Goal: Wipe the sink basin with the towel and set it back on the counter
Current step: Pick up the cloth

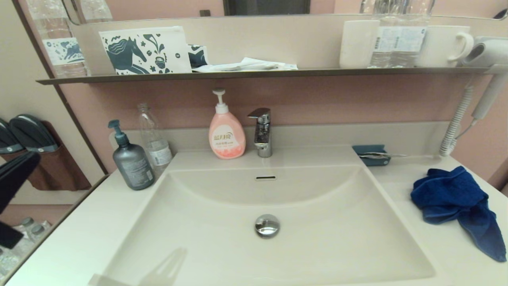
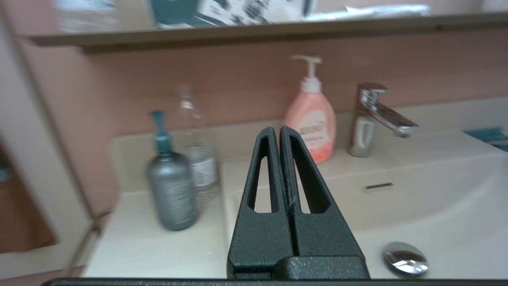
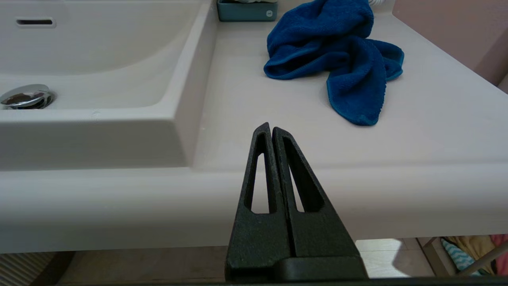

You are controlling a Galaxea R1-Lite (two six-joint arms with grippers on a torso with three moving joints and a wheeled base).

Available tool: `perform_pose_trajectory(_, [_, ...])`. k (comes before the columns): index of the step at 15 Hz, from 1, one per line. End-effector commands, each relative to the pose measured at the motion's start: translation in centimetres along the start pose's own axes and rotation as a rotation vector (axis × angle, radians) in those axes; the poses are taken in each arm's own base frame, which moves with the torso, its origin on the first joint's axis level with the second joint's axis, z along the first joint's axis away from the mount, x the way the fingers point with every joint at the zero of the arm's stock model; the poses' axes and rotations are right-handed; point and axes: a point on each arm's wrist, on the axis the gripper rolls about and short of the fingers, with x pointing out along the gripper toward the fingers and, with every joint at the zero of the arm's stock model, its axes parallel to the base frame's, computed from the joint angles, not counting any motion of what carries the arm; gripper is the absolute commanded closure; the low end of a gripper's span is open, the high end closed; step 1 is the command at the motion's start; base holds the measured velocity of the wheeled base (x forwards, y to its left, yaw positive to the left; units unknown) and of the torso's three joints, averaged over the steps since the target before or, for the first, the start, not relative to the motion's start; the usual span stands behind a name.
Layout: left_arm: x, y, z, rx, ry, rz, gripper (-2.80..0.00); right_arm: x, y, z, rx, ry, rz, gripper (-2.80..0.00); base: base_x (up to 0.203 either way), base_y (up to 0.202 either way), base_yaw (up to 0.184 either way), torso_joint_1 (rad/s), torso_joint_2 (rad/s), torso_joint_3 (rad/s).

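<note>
The cream-white sink basin has a chrome drain plug and an overflow slot. A crumpled blue towel lies on the counter to the right of the basin. In the right wrist view the towel lies beyond my right gripper, which is shut and empty, low in front of the counter's front edge. My left gripper is also shut and empty, hovering near the basin's left side. In the head view only a dark part of the left arm shows, at the far left.
A grey pump bottle and a clear bottle stand at the back left. A pink soap dispenser and the faucet stand behind the basin. A teal dish sits behind the towel. A dark wall shelf hangs above.
</note>
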Motion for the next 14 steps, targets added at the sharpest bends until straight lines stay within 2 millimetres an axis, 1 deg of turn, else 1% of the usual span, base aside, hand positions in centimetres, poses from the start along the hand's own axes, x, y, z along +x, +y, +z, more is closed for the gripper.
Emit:
perform_pose_trajectory(1, [-5.0, 0.1, 0.7, 0.019, -0.130, 0.066, 0.00, 0.0, 0.0, 0.0, 0.000, 0.000, 0.001, 0.00, 0.000, 0.000, 0.000, 0.000, 0.00, 0.000])
perform_pose_trajectory(3, [-8.0, -0.1, -0.1, 0.028, -0.106, 0.094, 0.00, 0.0, 0.0, 0.0, 0.000, 0.000, 0.001, 0.00, 0.000, 0.000, 0.000, 0.000, 0.00, 0.000])
perform_pose_trajectory(5, [-10.6, -0.5, -2.0, 0.031, -0.013, 0.099, 0.00, 0.0, 0.0, 0.0, 0.000, 0.000, 0.001, 0.00, 0.000, 0.000, 0.000, 0.000, 0.00, 0.000])
perform_pose_trajectory(7, [-12.3, -0.9, -3.8, 0.029, 0.057, 0.065, 0.00, 0.0, 0.0, 0.0, 0.000, 0.000, 0.001, 0.00, 0.000, 0.000, 0.000, 0.000, 0.00, 0.000])
perform_pose_trajectory(8, [-12.8, -1.1, -4.7, 0.027, 0.090, 0.049, 0.00, 0.0, 0.0, 0.0, 0.000, 0.000, 0.001, 0.00, 0.000, 0.000, 0.000, 0.000, 0.00, 0.000])
perform_pose_trajectory(10, [-13.0, -1.2, -6.3, 0.023, 0.125, 0.031, 0.00, 0.0, 0.0, 0.0, 0.000, 0.000, 0.001, 0.00, 0.000, 0.000, 0.000, 0.000, 0.00, 0.000])
perform_pose_trajectory(12, [-13.0, -1.4, -8.3, 0.016, 0.168, 0.016, 0.00, 0.0, 0.0, 0.0, 0.000, 0.000, 0.001, 0.00, 0.000, 0.000, 0.000, 0.000, 0.00, 0.000])
perform_pose_trajectory(14, [-12.8, -1.4, -9.5, 0.015, 0.207, 0.012, 0.00, 0.0, 0.0, 0.0, 0.000, 0.000, 0.001, 0.00, 0.000, 0.000, 0.000, 0.000, 0.00, 0.000])
